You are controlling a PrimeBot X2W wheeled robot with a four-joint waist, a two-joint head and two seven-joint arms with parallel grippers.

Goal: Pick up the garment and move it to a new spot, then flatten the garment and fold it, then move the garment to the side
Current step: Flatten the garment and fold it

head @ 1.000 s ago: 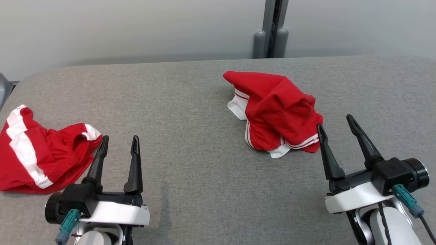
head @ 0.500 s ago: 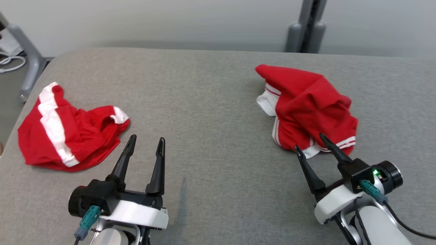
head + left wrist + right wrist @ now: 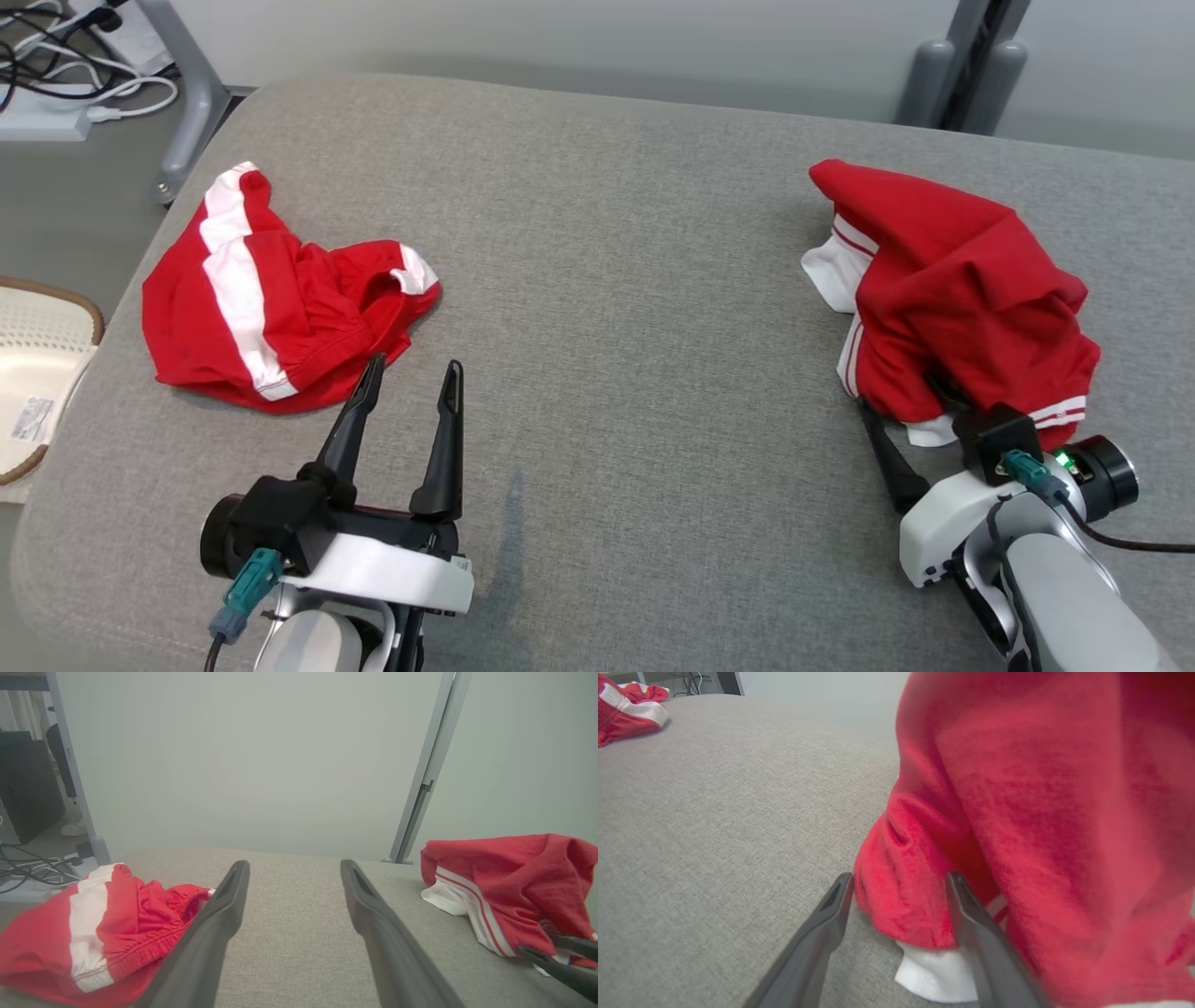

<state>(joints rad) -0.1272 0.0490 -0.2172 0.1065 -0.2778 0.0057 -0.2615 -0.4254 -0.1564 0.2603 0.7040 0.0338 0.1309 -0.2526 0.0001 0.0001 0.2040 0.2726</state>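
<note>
Red and crumpled at middle right, the garment [image 3: 952, 299] is straddled by the right gripper [image 3: 899, 877], jaws apart, the left gripper [image 3: 415, 364] held open at lower left; nothing is yet lifted, flattened or folded.

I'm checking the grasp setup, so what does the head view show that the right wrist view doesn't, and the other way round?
Head view adds: the open left pincer by the striped red garment, plus a pale basket beyond the left end of the grey table. Right wrist view adds: a fold of the crumpled red garment lying between the fingers of the open right pincer, white hem beneath. Shared: both garments and the table.
</note>
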